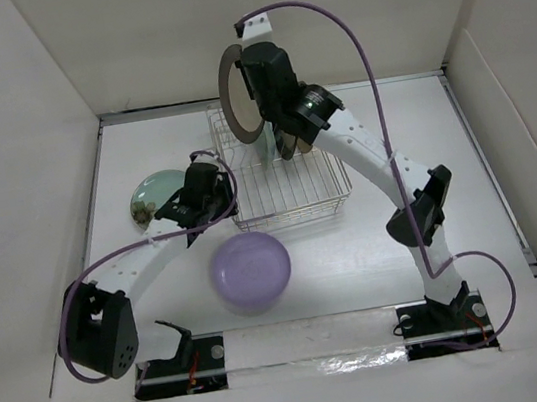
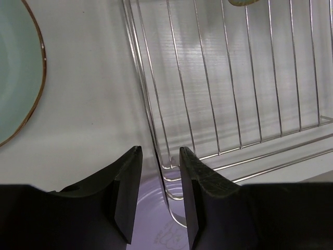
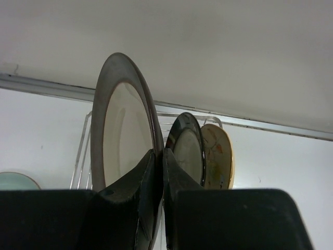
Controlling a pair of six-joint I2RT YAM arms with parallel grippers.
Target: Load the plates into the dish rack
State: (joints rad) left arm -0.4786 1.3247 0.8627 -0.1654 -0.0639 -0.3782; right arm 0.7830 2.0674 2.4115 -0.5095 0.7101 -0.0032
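R gripper fingers clamped on lower rim of the dark-rimmed cream plate. It's held upright above the far-left of the dish rack, prob. so it can drop between divider wires. Black-rimmed plate & tan plate stand in rack just right of it. L gripper fingers apart, straddling rack's near-left corner wire w/o pinching, likely placed to steady it. Lavender plate near and pale green plate left lie flat outside rack, not yet loaded.

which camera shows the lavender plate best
Top external. The lavender plate shows whole there, lying flat near the rack. The left wrist view catches only a sliver of it between the fingers of the left claw, and the right wrist view does not show it at all.
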